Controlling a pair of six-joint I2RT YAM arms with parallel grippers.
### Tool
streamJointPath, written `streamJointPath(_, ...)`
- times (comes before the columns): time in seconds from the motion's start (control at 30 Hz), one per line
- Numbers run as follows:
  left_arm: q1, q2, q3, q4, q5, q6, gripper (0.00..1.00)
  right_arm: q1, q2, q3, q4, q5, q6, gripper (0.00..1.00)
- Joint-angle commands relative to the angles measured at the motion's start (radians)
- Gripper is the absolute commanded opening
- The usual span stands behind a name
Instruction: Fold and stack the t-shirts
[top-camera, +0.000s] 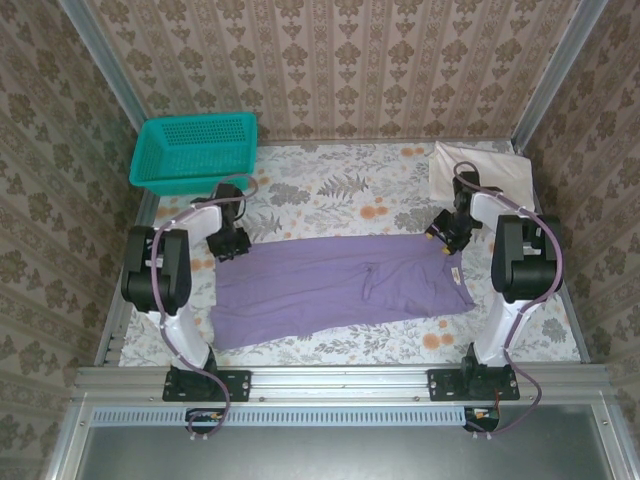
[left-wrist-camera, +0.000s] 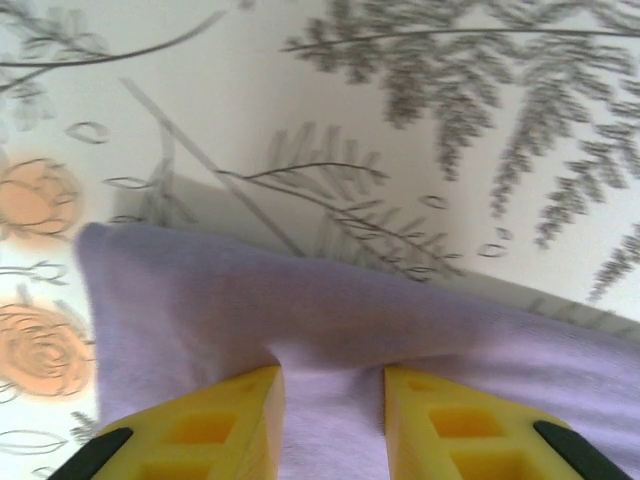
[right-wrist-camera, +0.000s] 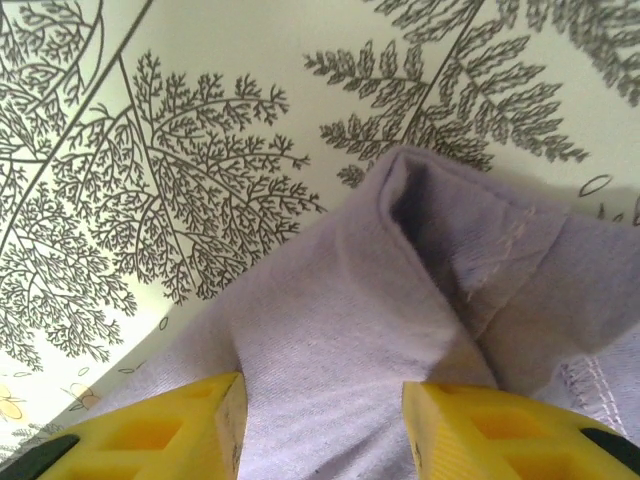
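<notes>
Purple shirt (top-camera: 340, 285) lies spread across the middle of the overhead view, its long side running left to right on the flowered table (top-camera: 330, 190). Your left gripper (top-camera: 232, 243) sits at the shirt's upper left corner, fingers (left-wrist-camera: 230, 420) apart with cloth bulging between them, not clamped. Your right gripper (top-camera: 443, 238) straddles the upper right corner the same way, released. The white shirt (top-camera: 480, 168) lies at upper right, a teal basket (top-camera: 195, 150) at upper left.

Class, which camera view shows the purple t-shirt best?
Top external: the whole purple t-shirt lies spread on the table. The left wrist view shows one edge, the right wrist view a stitched corner.
</notes>
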Motion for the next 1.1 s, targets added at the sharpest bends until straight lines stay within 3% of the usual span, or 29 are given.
streamJointPath(0.0,0.044,-0.058,-0.040,-0.073,-0.122,-0.044,0.32,0.019,-0.029,0.019,0.013,0.065,-0.008,0.49)
streamJointPath(0.17,0.058,-0.158,-0.010,-0.102,-0.109,-0.048,0.48,0.142,-0.098,0.036,-0.013,0.120,-0.007,0.46)
streamJointPath(0.37,0.039,-0.307,0.014,-0.126,-0.078,-0.019,0.52,0.274,-0.055,-0.017,0.035,0.119,0.093,0.39)
streamJointPath(0.53,0.001,-0.426,-0.022,-0.140,-0.031,0.047,0.55,0.349,0.092,0.093,0.021,0.108,0.112,0.38)
streamJointPath(0.83,-0.042,-0.532,-0.073,-0.261,0.025,0.117,0.57,0.496,0.437,0.620,-0.099,0.113,0.047,0.40)
streamJointPath(1.07,-0.107,-0.586,-0.107,-0.252,0.160,0.168,0.56,0.515,0.795,1.281,-0.305,0.094,-0.074,0.43)
